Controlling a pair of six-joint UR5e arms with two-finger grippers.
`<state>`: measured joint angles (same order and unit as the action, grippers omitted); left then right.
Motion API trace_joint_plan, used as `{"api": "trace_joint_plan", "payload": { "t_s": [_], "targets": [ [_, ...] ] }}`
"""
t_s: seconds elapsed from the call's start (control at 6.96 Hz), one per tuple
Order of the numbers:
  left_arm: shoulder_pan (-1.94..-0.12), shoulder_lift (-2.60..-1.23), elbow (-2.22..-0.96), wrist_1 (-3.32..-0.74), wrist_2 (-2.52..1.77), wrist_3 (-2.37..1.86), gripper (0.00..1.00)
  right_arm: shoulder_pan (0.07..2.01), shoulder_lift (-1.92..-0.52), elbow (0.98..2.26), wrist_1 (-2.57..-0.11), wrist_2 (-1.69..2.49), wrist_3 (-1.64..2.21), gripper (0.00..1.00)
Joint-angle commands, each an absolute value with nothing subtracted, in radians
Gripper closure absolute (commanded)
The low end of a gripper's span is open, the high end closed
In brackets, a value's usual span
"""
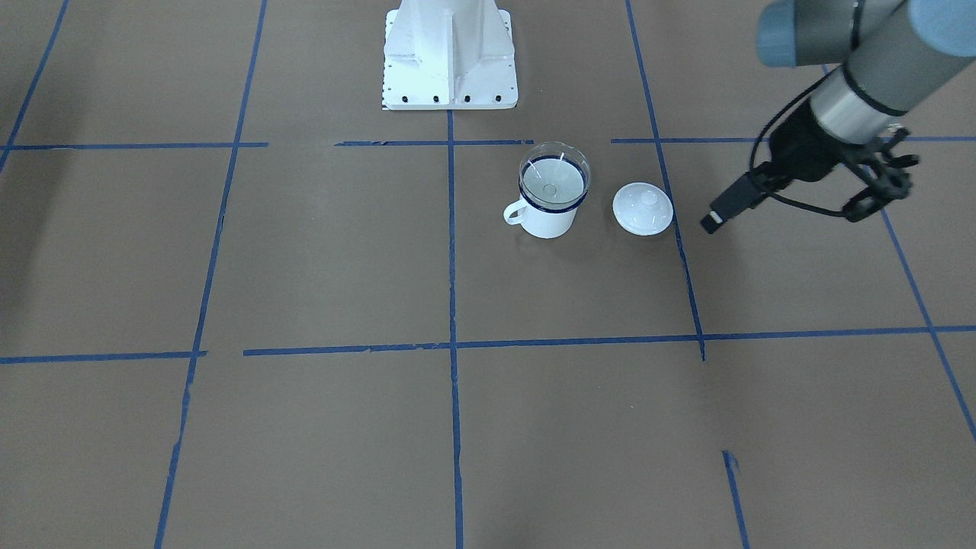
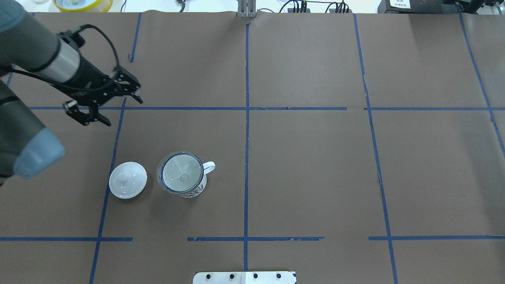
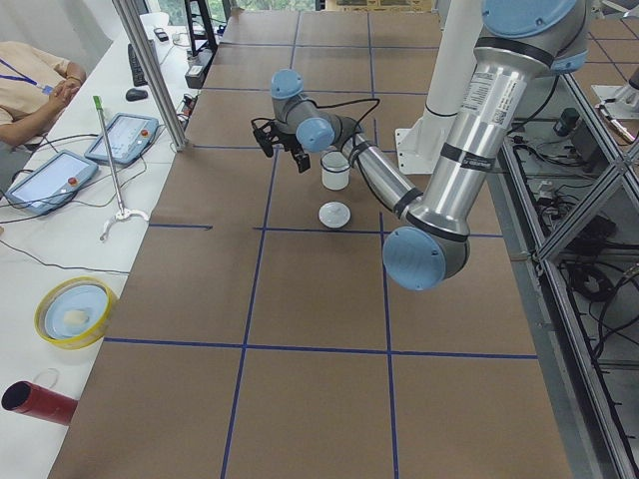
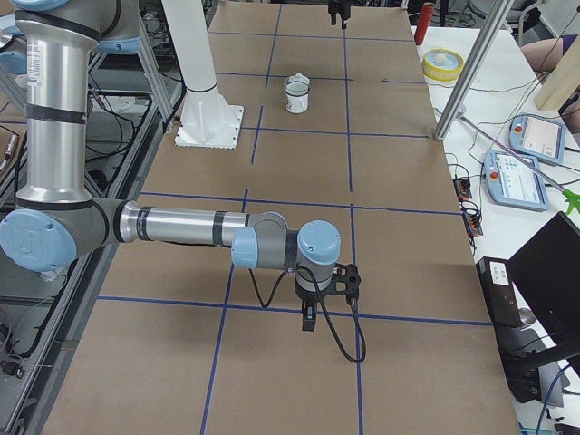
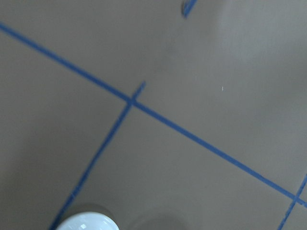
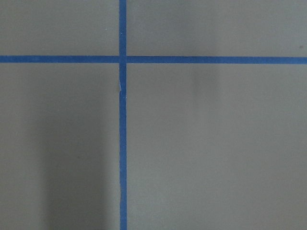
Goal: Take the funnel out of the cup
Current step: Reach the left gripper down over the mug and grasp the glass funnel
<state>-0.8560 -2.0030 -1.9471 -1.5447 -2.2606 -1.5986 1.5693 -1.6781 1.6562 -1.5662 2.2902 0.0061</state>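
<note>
**Clear funnel [image 1: 554,181] upright in cup [image 1: 549,219]**

Front view: funnel mouth up, spout down, long axis vertical. Cup handle at 9 o'clock, lid [image 1: 643,208] just beside at 3.
Overhead: left hand [image 2: 118,109] w/ fingers spread, gripping nothing, well apart at cup's 10 o'clock over tabletop [image 2: 315,177].
R-side view: right hand [image 4: 340,283] far from cup; fingers spread.

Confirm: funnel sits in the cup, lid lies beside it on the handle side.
No. The funnel sits in the cup, but the lid lies beside it opposite the handle side, as the overhead view shows.
</note>
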Motion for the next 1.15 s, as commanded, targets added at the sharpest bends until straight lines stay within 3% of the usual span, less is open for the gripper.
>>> {"api": "trace_joint_plan", "payload": {
  "t_s": [0.0,0.43,1.01],
  "targets": [
    [-0.7,-2.149,-1.973,-1.353,-2.168,-1.739,0.07,1.569,-1.678,1.657,-1.566,2.29,0.006,0.0],
    [-0.553,-2.166,-1.959,-1.344,-1.967,-1.799,0.06,1.569,-1.678,1.655,-1.566,2.29,0.006,0.0],
    [-0.534,-2.213,-1.862,-1.347,-1.913,-1.784,0.09,1.569,-1.678,1.657,-1.566,2.29,0.006,0.0]
  ]
}}
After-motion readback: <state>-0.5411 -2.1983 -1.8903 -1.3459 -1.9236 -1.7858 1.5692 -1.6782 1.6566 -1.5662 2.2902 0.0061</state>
